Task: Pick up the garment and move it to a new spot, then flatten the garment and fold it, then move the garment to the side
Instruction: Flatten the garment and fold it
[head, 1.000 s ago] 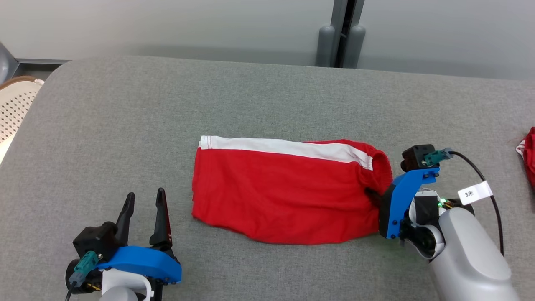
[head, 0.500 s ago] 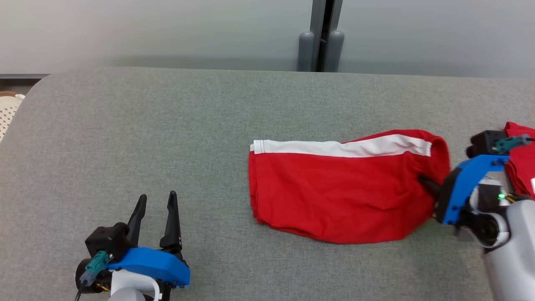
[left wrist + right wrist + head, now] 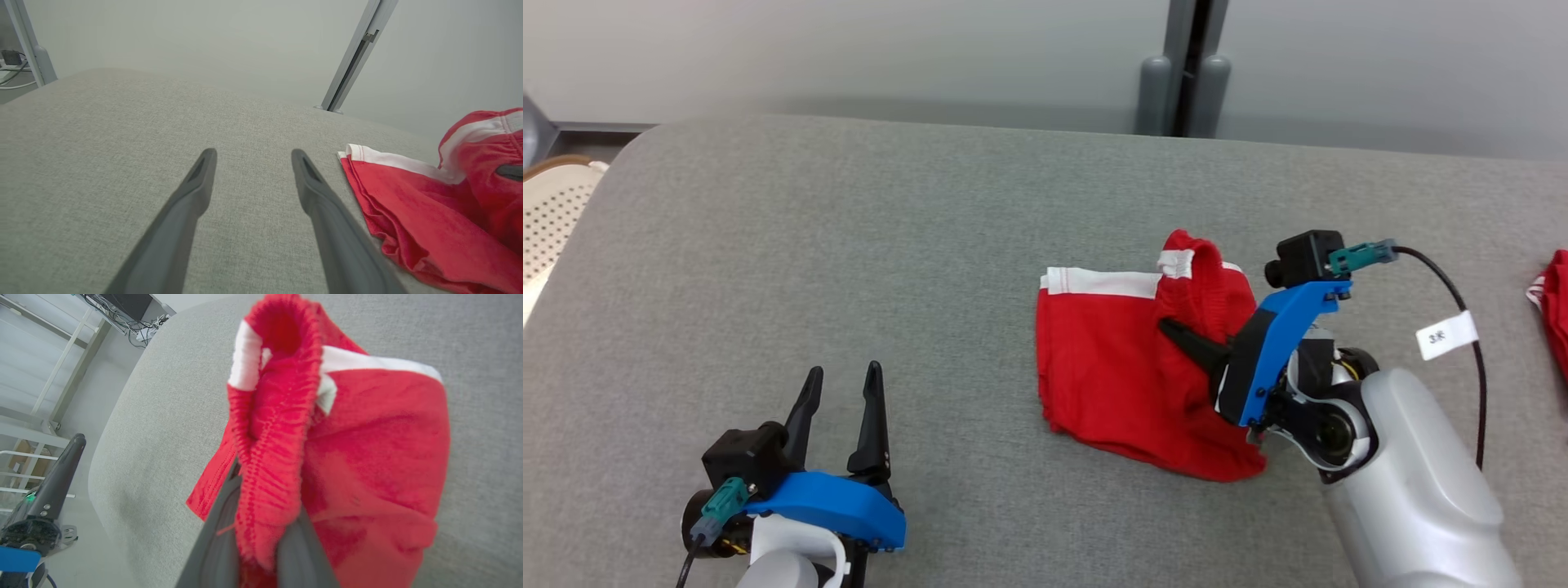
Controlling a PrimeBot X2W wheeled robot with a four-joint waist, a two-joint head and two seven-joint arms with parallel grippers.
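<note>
The garment (image 3: 1107,359), red shorts with a white side stripe, lies on the grey table (image 3: 849,245) right of centre. Its right end, the ribbed waistband (image 3: 1205,278), is lifted and carried over the flat part. My right gripper (image 3: 1180,333) is shut on that waistband; in the right wrist view the red rib (image 3: 269,428) bunches up between the two grey fingers (image 3: 220,526). My left gripper (image 3: 843,377) stands open at the lower left, well clear of the garment. In the left wrist view its fingers (image 3: 196,183) are apart over bare cloth, with the garment (image 3: 412,204) to their right.
Another red piece of clothing (image 3: 1556,314) lies at the table's right edge. A white perforated basket (image 3: 551,216) stands beyond the table's left edge. Two grey posts (image 3: 1184,94) rise behind the far edge. A white tag (image 3: 1445,335) hangs on the right wrist's cable.
The head camera has shifted slightly and back. My right gripper has raised the waistband end and carried it left over the garment, which now looks shorter. The left gripper has stayed open in place.
</note>
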